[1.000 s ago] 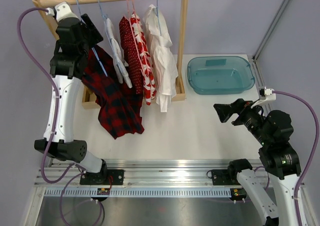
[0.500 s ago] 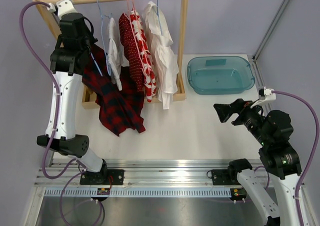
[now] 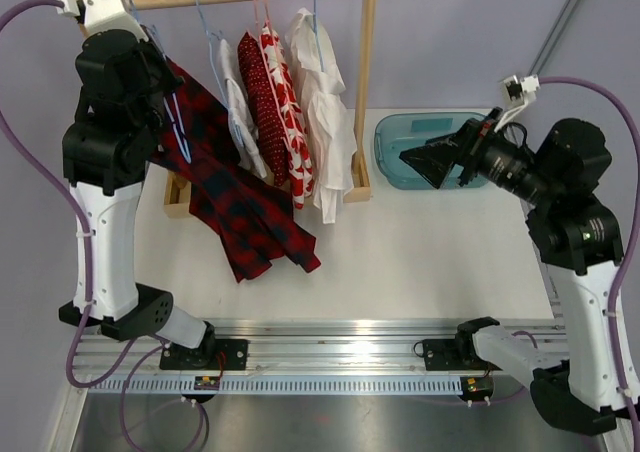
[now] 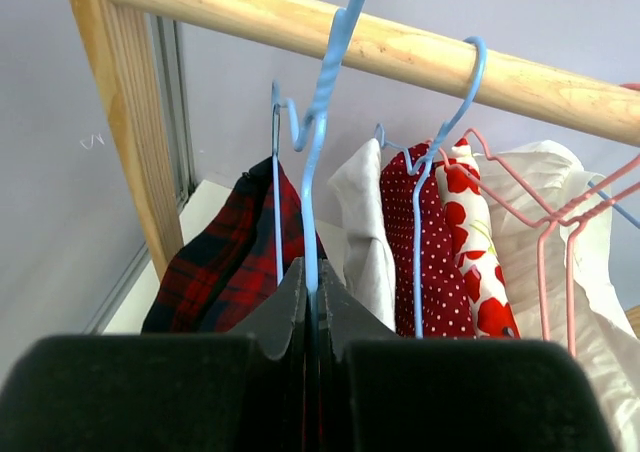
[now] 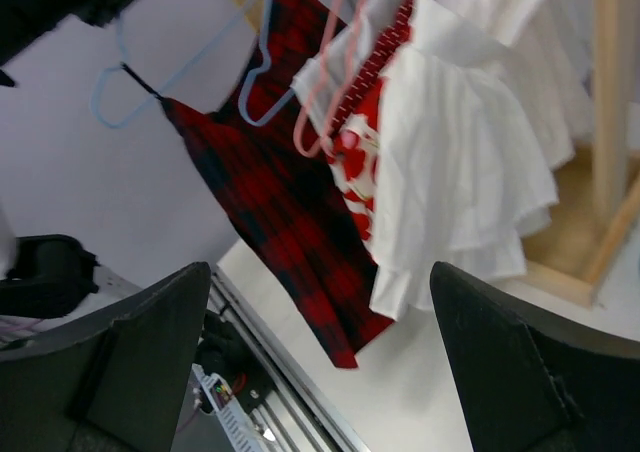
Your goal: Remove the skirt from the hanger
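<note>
The left wrist view shows the left gripper [image 4: 312, 272] clenched on the blue hanger [image 4: 318, 142] just below the rod [image 4: 420, 57]. From above, the plaid skirt [image 3: 235, 207] drapes from it over the table's [image 3: 430, 252] far-left corner. The right gripper [image 3: 412, 158] gapes, grasping nothing.

In the left wrist view the left gripper [image 4: 312, 272] blocks the lower part of the red-and-black plaid skirt [image 4: 235, 262] from five to seven o'clock. The top of the pale blue wire hanger [image 4: 322, 122] runs off the edge at twelve o'clock. From overhead that gripper is hidden behind the left arm [image 3: 105, 122] at ten o'clock, and the right gripper [image 3: 425, 162] covers the six o'clock side of the teal plastic tub [image 3: 430, 118]. The right wrist view is blurred; its black fingers [image 5: 130, 372] are cut off at six o'clock.
</note>
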{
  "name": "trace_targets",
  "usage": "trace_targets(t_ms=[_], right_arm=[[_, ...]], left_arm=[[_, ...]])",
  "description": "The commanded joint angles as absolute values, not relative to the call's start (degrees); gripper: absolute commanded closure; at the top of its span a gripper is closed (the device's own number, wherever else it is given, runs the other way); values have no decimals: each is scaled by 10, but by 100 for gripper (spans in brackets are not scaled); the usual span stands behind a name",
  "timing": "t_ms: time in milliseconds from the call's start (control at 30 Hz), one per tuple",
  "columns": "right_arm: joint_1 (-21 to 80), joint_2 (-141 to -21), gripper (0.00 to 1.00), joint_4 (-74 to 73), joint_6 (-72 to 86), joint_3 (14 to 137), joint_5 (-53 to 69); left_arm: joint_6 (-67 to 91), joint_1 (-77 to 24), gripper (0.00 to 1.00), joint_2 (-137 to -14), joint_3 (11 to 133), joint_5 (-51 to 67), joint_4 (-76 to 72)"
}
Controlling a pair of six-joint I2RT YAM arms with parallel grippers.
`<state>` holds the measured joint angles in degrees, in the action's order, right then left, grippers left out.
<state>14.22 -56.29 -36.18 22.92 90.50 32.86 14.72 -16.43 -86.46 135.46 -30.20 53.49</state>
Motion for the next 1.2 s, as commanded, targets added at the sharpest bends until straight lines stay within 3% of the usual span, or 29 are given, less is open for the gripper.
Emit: trace_targets(t_ms=[0,100,167,200,233,333,533,833,1067,1100,1167], right_arm=[[200,-605,1,-320,254,980,389],[303,-672,1,-347,223,1036,337],[391,-748,4,-419,157,1107,234],[489,-777,5,-448,132,1139,181],[542,-820,4,-477,96,1183,76],[636,-850,3,-453,86,1178,3],[691,-865,6,-314,112,1114,-33],[712,-962,6,-228,113,1143,-68],[713,-1033,5,-156,98,1153,-95],[713,-1048,8,-144,102,1157,-98],[713,-1056,37,-130,106,1156,-92]], left_arm=[[129,-177,100,-838,1333,-312,469],[127,-193,100,-836,1309,-313,460],[126,-206,100,-835,1298,-319,455],[123,-209,100,-831,1296,-322,454],[123,-213,100,-831,1295,-324,454],[118,-220,100,-826,1298,-326,455],[115,-222,100,-805,1299,-320,480],[146,-223,100,-747,1222,-281,468],[161,-223,100,-742,1237,-245,482],[162,-223,100,-743,1239,-243,487],[165,-223,100,-741,1234,-238,488]])
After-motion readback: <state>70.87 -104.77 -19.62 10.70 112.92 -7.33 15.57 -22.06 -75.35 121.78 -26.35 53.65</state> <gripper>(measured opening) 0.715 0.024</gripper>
